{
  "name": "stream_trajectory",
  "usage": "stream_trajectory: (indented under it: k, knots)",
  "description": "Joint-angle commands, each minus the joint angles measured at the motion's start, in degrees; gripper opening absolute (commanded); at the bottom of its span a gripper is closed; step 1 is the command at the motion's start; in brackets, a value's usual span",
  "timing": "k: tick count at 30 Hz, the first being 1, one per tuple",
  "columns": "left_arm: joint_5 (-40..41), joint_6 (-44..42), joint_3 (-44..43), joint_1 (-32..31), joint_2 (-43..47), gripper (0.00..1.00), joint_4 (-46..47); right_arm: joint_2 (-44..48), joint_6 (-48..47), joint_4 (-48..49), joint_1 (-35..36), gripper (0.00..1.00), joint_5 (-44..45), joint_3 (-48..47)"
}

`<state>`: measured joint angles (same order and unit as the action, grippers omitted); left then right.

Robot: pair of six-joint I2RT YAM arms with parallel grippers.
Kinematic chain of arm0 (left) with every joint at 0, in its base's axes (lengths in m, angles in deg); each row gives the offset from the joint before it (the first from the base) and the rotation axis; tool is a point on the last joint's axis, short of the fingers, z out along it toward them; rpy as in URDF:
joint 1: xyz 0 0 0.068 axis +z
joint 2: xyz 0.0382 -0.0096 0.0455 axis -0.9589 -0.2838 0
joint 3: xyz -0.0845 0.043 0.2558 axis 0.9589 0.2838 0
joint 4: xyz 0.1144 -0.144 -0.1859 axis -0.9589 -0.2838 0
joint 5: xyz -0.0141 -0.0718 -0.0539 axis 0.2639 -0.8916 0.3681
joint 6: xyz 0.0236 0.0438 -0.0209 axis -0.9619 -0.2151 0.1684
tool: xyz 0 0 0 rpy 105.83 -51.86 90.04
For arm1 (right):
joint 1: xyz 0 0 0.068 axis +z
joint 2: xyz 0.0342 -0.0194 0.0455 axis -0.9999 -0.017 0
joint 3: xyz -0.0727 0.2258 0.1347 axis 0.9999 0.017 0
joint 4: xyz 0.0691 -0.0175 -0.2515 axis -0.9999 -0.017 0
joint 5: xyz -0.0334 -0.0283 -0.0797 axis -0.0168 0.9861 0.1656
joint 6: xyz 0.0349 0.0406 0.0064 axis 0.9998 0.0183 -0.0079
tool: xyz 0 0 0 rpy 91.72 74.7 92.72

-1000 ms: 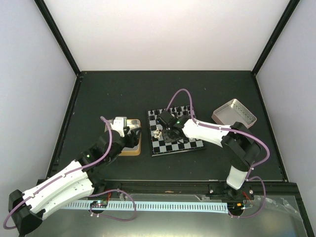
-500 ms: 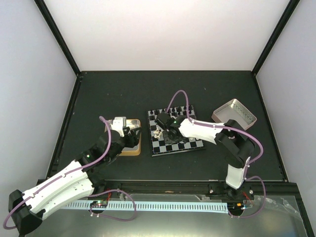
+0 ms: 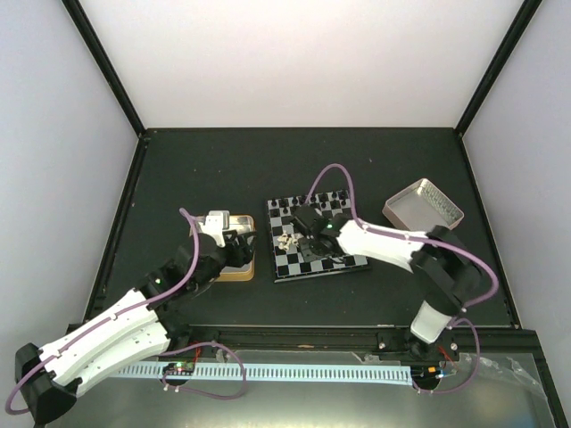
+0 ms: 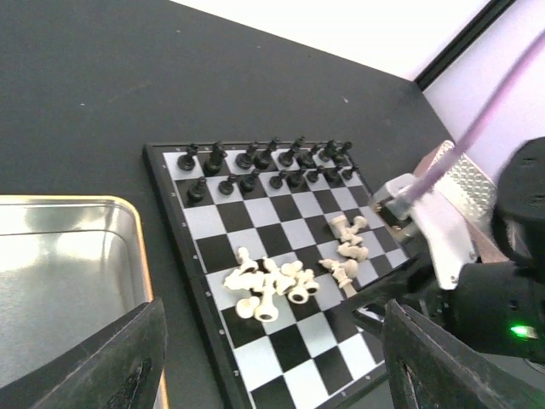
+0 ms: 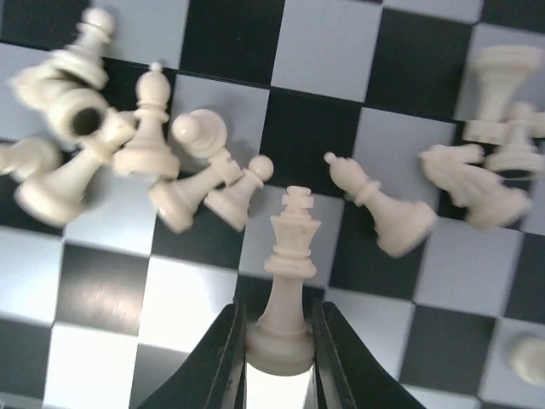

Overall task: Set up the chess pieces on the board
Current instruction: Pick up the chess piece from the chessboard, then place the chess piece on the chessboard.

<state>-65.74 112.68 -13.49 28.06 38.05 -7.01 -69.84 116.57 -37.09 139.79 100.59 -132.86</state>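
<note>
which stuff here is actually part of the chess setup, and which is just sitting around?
Job:
chessboard
black pieces, lined along its far two rows
cream pieces, heaped mid-board
cream king, in the right gripper

Lying about:
gold-rimmed tin, beside the chessboard
pink-sided tray, off to the right

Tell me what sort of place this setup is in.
Most likely a robotics lab test cell: plain white panels in black framing wall in a dark table, with a left arm and right arm bolted at its near edge and a small chessboard laid out.
</note>
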Motion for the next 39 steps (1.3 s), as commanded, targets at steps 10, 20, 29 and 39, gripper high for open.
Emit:
stream_trajectory:
  k: [10,20,29,39]
  knots:
    - [-25.6,3.1,-15.3,0.3,-1.4,0.8,-3.0,40.9,-27.4,29.9,0.0,0.1,-25.8,22.2]
    - [-48.1,8.1,-22.4,0.6,-8.2,0.77,-1.0,50.9,-34.4,32.4,0.0,0.1,-38.8,23.8]
    - [-52.5,4.5,-27.1,0.6,-17.8,0.43,-3.5,50.9,-35.1,30.0,0.0,0.1,-40.7,22.9]
    - [-54.6,1.0,-27.0,0.6,-20.5,0.35,-5.7,50.3,-34.4,30.5,0.0,0.1,-38.4,22.6]
